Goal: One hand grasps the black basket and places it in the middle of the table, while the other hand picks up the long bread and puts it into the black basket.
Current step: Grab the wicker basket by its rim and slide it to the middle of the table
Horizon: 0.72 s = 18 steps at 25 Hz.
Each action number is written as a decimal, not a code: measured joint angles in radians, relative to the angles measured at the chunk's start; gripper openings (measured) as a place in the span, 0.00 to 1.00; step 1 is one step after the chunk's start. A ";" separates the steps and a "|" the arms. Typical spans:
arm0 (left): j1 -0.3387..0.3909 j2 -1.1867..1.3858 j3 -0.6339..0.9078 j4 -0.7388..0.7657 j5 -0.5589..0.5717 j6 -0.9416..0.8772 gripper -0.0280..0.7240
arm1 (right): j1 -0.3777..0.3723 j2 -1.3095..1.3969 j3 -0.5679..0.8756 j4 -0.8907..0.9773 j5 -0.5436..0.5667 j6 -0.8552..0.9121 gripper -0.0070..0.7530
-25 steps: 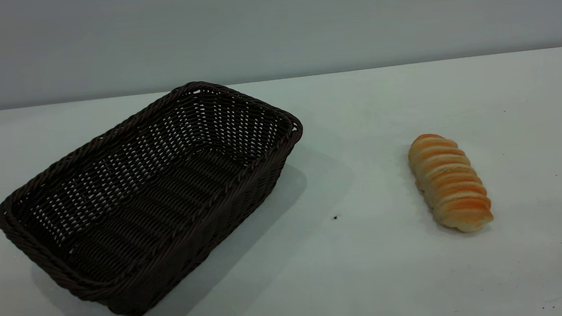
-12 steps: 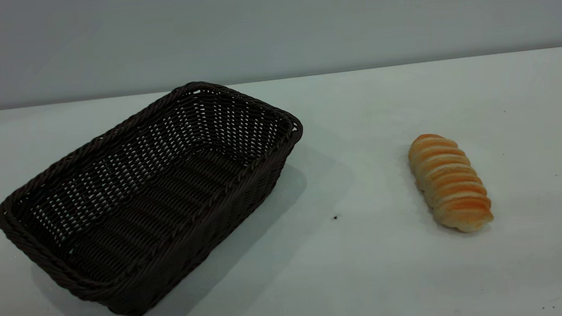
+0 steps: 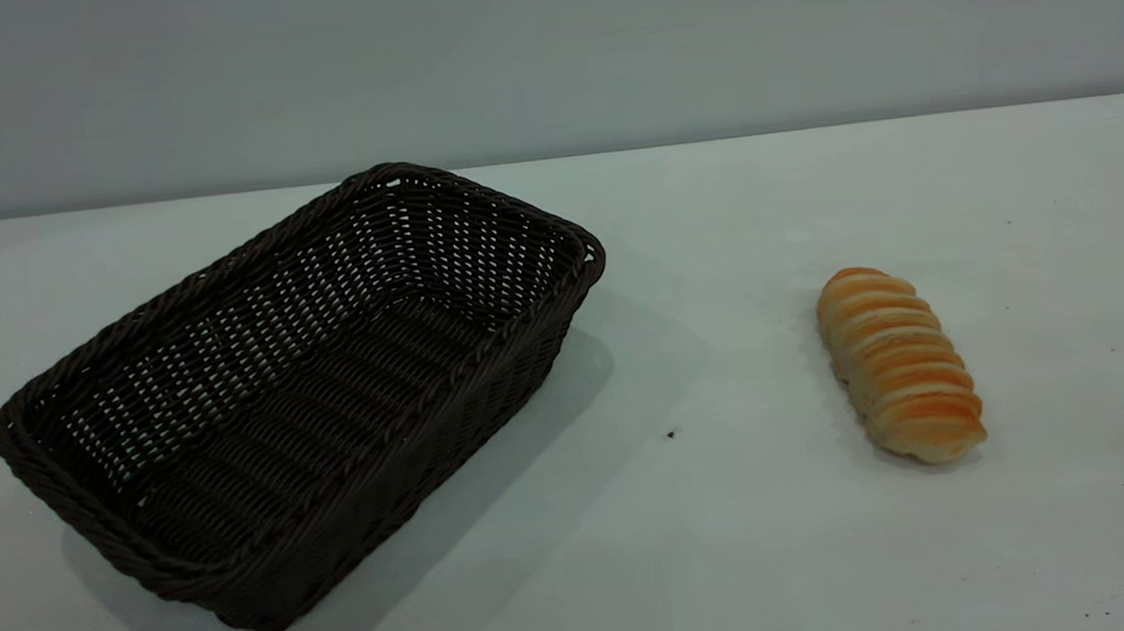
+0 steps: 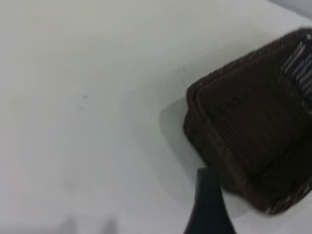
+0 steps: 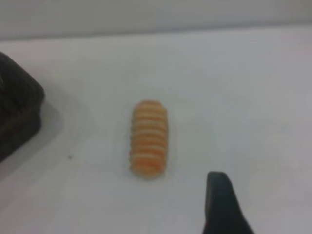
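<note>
The black basket [image 3: 298, 396] stands empty on the left half of the white table [image 3: 720, 544], set at an angle. The long bread [image 3: 899, 364] lies alone on the table's right half, well apart from the basket. Neither gripper shows in the exterior view. In the left wrist view a black part of my left gripper [image 4: 208, 204] hangs above the table just off a corner of the basket [image 4: 253, 136], not touching it. In the right wrist view a black part of my right gripper [image 5: 222, 204] hovers beside the bread [image 5: 148, 144], apart from it.
A grey wall [image 3: 541, 46] rises behind the table's far edge. A tiny dark speck [image 3: 671, 434] lies between basket and bread. A corner of the basket [image 5: 17, 117] shows in the right wrist view.
</note>
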State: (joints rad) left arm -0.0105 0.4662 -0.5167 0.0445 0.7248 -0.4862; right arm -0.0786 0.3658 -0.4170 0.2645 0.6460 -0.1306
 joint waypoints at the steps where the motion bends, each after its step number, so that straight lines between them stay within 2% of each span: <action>1: 0.000 0.036 0.000 -0.001 -0.034 -0.049 0.82 | 0.000 0.037 0.007 0.000 -0.032 0.008 0.57; 4: 0.000 0.167 0.000 -0.023 -0.113 -0.156 0.82 | 0.000 0.125 0.016 0.001 -0.118 0.061 0.57; 8: 0.000 0.331 0.000 -0.082 -0.209 -0.172 0.82 | 0.000 0.233 0.017 0.005 -0.203 0.131 0.57; 14: 0.000 0.588 0.000 -0.100 -0.341 -0.103 0.82 | 0.029 0.406 0.017 0.008 -0.235 0.123 0.57; 18: 0.000 0.756 0.000 -0.101 -0.422 -0.088 0.82 | 0.050 0.515 0.017 0.008 -0.234 0.037 0.57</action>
State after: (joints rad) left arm -0.0105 1.2224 -0.5167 -0.0564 0.3029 -0.5742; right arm -0.0289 0.8808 -0.4004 0.2724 0.4119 -0.0933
